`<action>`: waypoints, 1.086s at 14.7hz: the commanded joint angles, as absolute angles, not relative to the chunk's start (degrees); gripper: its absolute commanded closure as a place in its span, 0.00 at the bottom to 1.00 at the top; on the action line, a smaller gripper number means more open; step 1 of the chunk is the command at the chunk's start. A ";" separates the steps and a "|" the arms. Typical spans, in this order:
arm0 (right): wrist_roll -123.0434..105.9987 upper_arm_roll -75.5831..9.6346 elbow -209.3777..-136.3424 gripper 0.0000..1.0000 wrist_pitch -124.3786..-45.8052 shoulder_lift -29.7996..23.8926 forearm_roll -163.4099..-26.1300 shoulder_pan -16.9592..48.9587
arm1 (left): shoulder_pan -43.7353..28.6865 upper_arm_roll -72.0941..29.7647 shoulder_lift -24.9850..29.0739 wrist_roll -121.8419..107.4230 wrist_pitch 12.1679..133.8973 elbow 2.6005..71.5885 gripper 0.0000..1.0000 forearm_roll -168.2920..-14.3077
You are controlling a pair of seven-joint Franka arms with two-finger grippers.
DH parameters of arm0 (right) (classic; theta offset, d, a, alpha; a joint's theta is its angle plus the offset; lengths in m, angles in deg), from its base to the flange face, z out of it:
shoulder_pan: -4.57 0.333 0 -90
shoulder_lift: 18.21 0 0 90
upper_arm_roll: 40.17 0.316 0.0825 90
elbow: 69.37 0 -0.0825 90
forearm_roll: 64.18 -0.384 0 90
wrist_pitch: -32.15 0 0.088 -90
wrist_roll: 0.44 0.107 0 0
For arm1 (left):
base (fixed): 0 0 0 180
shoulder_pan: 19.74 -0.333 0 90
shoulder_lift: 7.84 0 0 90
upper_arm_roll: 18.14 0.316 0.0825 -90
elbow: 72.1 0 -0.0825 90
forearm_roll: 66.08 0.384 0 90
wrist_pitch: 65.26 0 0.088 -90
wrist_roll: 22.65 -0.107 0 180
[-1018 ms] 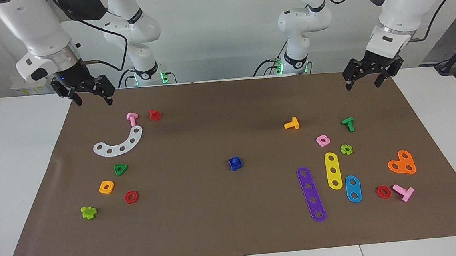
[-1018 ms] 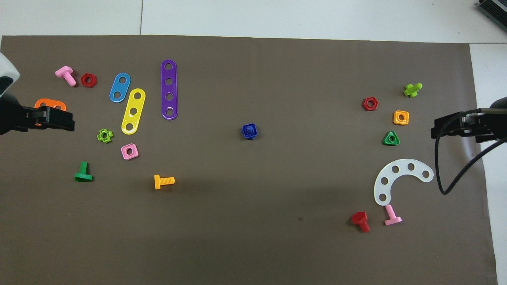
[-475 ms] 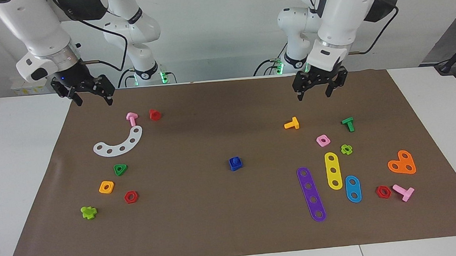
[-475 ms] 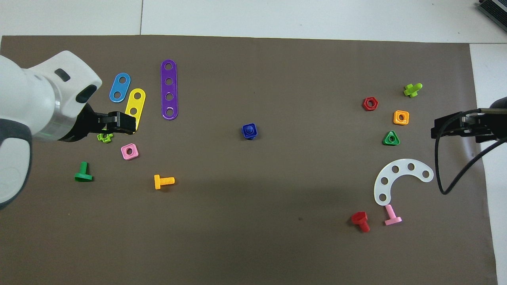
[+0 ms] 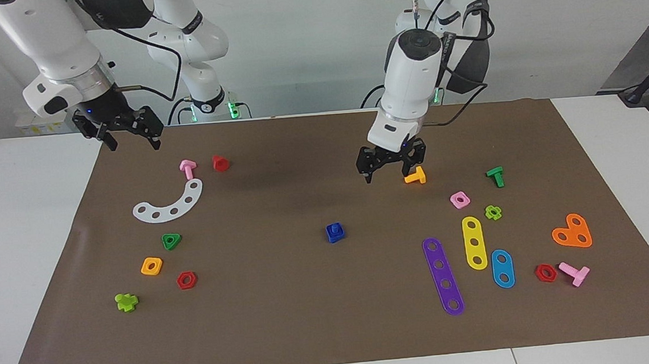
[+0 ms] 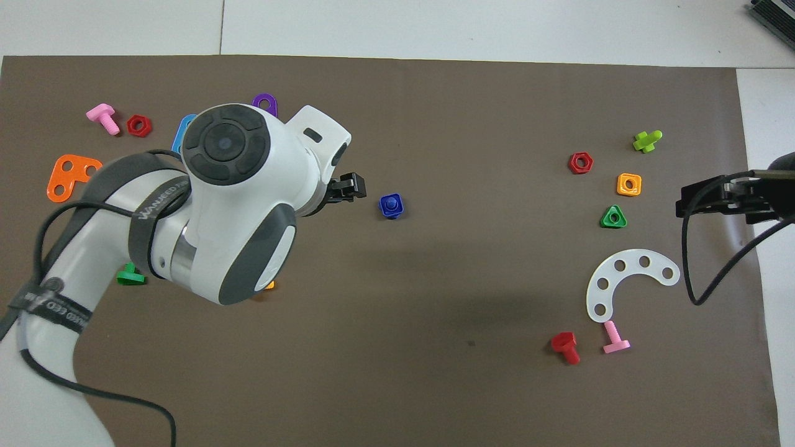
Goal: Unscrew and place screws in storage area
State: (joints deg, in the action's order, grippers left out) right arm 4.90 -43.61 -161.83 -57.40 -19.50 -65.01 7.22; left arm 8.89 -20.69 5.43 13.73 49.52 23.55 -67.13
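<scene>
A dark-blue screw [image 5: 334, 227] stands with its stub up in a blue square nut [image 5: 335, 235] at the middle of the brown mat; it also shows in the overhead view [image 6: 391, 204]. My left gripper [image 5: 386, 176] is open and empty, raised over the mat beside an orange T-shaped bolt [image 5: 415, 177], and in the overhead view [image 6: 348, 186] it is short of the screw. My right gripper [image 5: 134, 145] is open and waits above the mat's edge at its own end. The storage area lies around a white curved strip [image 5: 169, 207], a green triangular nut [image 5: 171, 240], an orange square nut [image 5: 151, 266] and a red hexagonal nut [image 5: 186, 280].
Purple [image 5: 443, 276], yellow [image 5: 473, 243] and blue [image 5: 502, 268] strips, an orange plate [image 5: 572, 232], a pink nut [image 5: 459, 199] and a green bolt [image 5: 495, 176] lie toward the left arm's end. A pink bolt [image 5: 187, 168] and a red bolt [image 5: 220, 163] lie by the white strip.
My left arm has swung in from its end of the mat toward the middle and come lower, now beside the orange bolt. The right arm and the screw have not moved.
</scene>
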 commanded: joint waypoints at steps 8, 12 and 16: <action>4.40 -43.95 -163.77 0.00 -58.28 -21.11 -65.85 7.39 | 15.15 -19.28 24.68 19.80 54.69 8.31 0.03 -65.37; 4.40 -43.95 -163.77 0.00 -58.28 -21.11 -65.85 7.30 | 15.41 -19.37 25.73 19.54 58.30 10.07 0.05 -63.19; 4.40 -43.95 -163.77 0.00 -58.28 -21.11 -65.85 7.30 | 16.56 -19.37 29.59 19.45 61.29 10.16 0.06 -61.42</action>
